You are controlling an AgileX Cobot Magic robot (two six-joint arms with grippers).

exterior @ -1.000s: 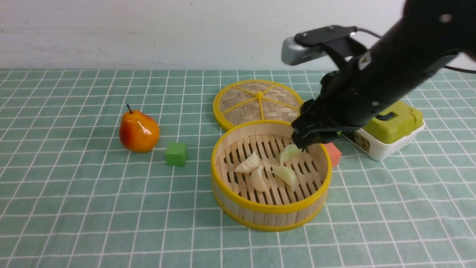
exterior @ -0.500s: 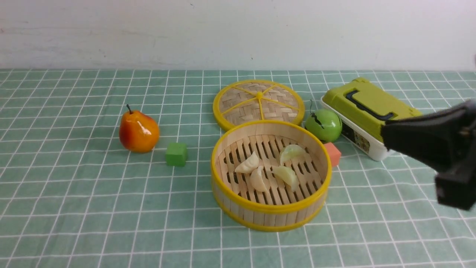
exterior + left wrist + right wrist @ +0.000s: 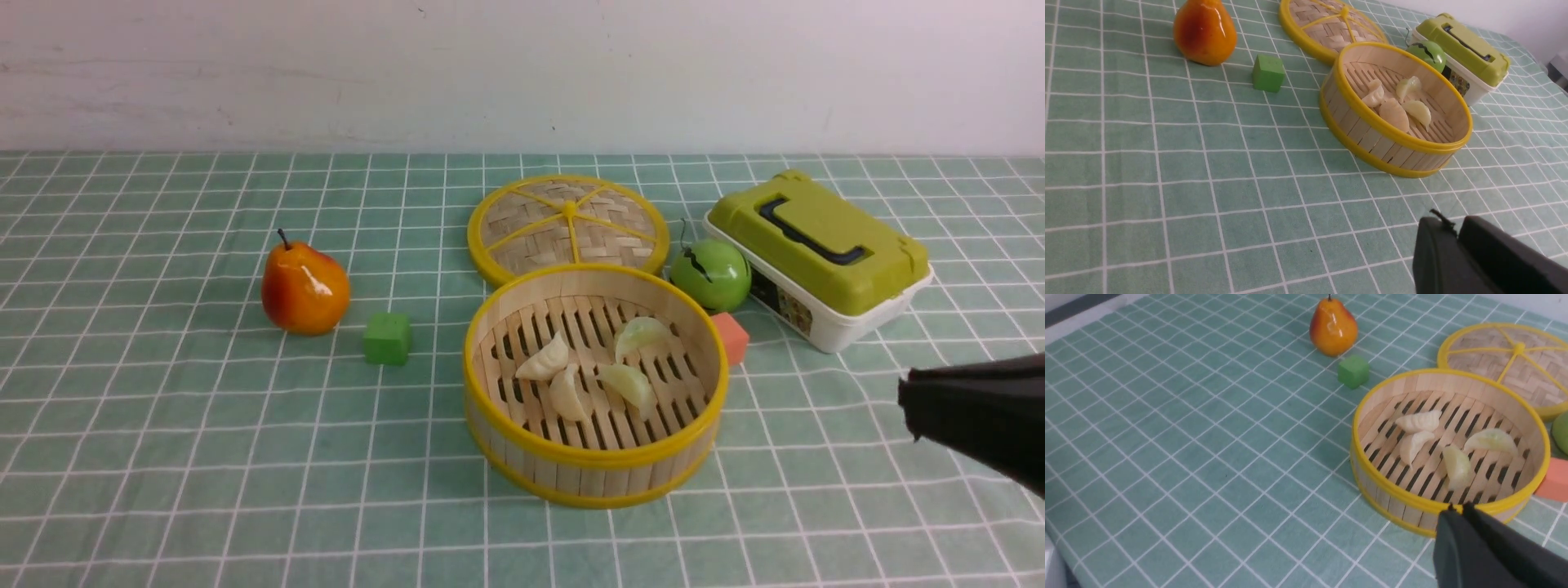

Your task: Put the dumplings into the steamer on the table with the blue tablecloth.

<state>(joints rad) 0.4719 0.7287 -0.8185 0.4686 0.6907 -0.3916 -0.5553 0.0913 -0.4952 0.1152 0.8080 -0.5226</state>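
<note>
The right claw is clenched on nothing, well away from the steamer. The left claw also looks pinched together and empty, well apart from it. All four dumplings lie inside the steamer on the table. The label on the box is too small to read.

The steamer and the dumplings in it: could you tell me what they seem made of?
The steamer looks like pale, matte bamboo or wood slats with yellow, likely plastic, rims. The dumplings look like glossy moulded plastic, judging by their sheen.
</note>
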